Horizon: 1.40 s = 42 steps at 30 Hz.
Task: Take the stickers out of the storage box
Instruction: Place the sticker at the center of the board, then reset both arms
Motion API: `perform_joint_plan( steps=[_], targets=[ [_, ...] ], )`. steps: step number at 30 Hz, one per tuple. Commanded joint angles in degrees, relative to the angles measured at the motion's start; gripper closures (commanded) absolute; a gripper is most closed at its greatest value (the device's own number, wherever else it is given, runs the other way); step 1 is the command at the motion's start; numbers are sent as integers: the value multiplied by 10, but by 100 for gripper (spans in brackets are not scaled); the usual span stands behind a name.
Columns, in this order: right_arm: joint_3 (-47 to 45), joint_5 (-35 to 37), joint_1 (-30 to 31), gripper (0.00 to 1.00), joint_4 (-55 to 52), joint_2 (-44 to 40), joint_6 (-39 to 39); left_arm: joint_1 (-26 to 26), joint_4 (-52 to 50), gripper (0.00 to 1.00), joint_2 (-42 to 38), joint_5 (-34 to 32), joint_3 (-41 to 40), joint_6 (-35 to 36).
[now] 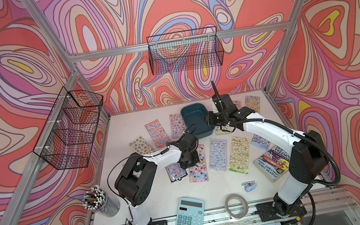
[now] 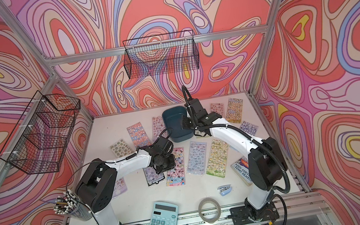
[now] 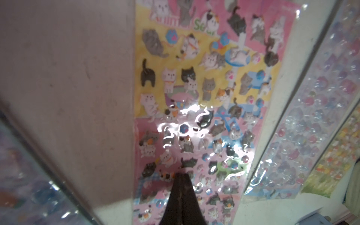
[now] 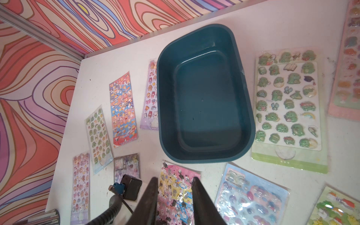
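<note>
I'm seeing storage box [image 4: 206, 101] sitting empty far centre, stickers [image 1: 217, 153] lying around it. Left gripper [image 3: 182, 176] is hovering shut over cat sheet [image 3: 194, 87], right gripper [image 4: 174, 181] hanging part-open, empty. Risk: closed jaws dragging that sheet.

Swirly red-and-lilac walls [image 1: 6, 59], aluminium frame [image 1: 110, 52], two black wire baskets [image 1: 185, 51], white tabletop [image 1: 157, 195].

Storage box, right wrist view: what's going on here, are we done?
The storage box is empty. The stickers lie flat on the table all around it. The left gripper is shut, tips down over the cat sheet, with nothing visibly gripped. The right gripper is open and empty, hanging near the box. Unloading looks finished.
</note>
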Motion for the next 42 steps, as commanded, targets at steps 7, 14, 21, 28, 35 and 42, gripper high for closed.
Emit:
perform_joint_plan(
  steps=[7, 14, 21, 28, 35, 42],
  targets=[
    [13, 25, -1, 64, -10, -12, -16, 1, -38, 100, -19, -9, 28, 4],
    [12, 57, -2, 57, -8, -48, -34, 2, -92, 89, -103, -30, 60, 21],
    [-89, 217, -4, 46, 90, -208, -76, 42, -152, 77, -266, -148, 75, 54],
    [-234, 440, -4, 2, 182, -364, -125, 79, -119, 0, -489, -453, -22, 96],
    [-480, 479, -5, 2, 472, -454, -380, 80, 388, 0, -677, -626, -369, 427],
    [-542, 504, -4, 2, 494, -359, -337, 80, 501, 0, -626, -592, -452, 525]
  ],
)
